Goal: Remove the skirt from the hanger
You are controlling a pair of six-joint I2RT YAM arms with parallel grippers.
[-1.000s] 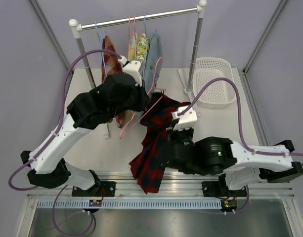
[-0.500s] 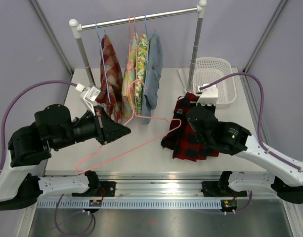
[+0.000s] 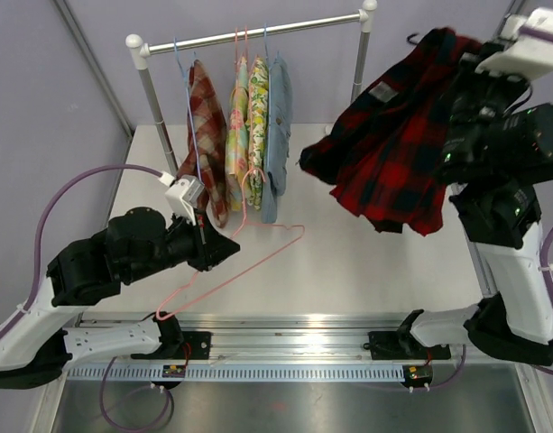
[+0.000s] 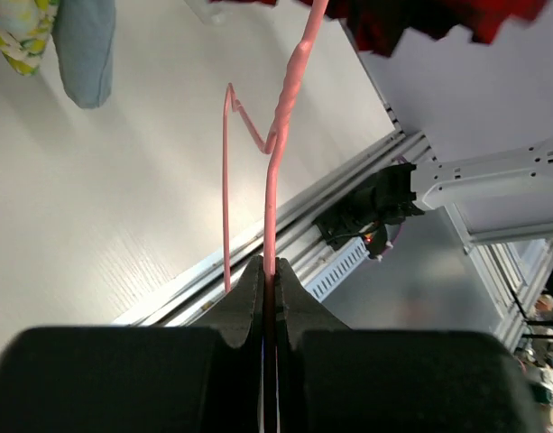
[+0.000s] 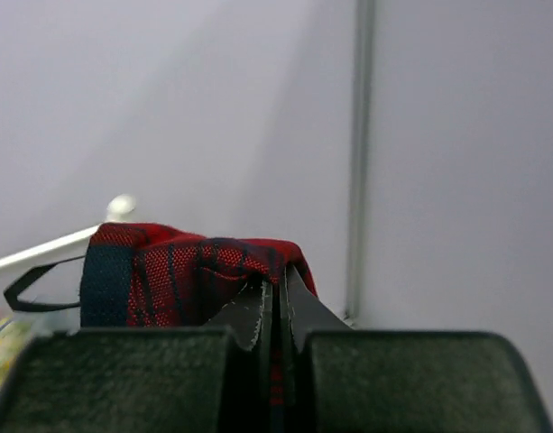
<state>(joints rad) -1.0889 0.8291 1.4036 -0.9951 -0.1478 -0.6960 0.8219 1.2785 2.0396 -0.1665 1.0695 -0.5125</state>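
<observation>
The skirt (image 3: 393, 153) is red and dark plaid. It hangs free, high above the table's right side, apart from the hanger. My right gripper (image 3: 470, 63) is shut on the skirt's top edge. In the right wrist view the skirt (image 5: 168, 266) bunches over the pinched fingers of the gripper (image 5: 278, 287). The pink wire hanger (image 3: 231, 271) is bare and slants low over the table at front left. My left gripper (image 3: 224, 255) is shut on its wire. The left wrist view shows the hanger (image 4: 285, 99) running out from between the closed fingers of the gripper (image 4: 269, 266).
A clothes rack (image 3: 258, 32) stands at the back with several garments (image 3: 244, 126) on hangers, just behind the left gripper. Its right post (image 3: 360, 63) is next to the lifted skirt. A metal rail (image 3: 303, 347) runs along the table's near edge.
The skirt has come off the hanger. My right arm has swung it up and to the far right. My left arm has drawn the bare hanger back to the left.
</observation>
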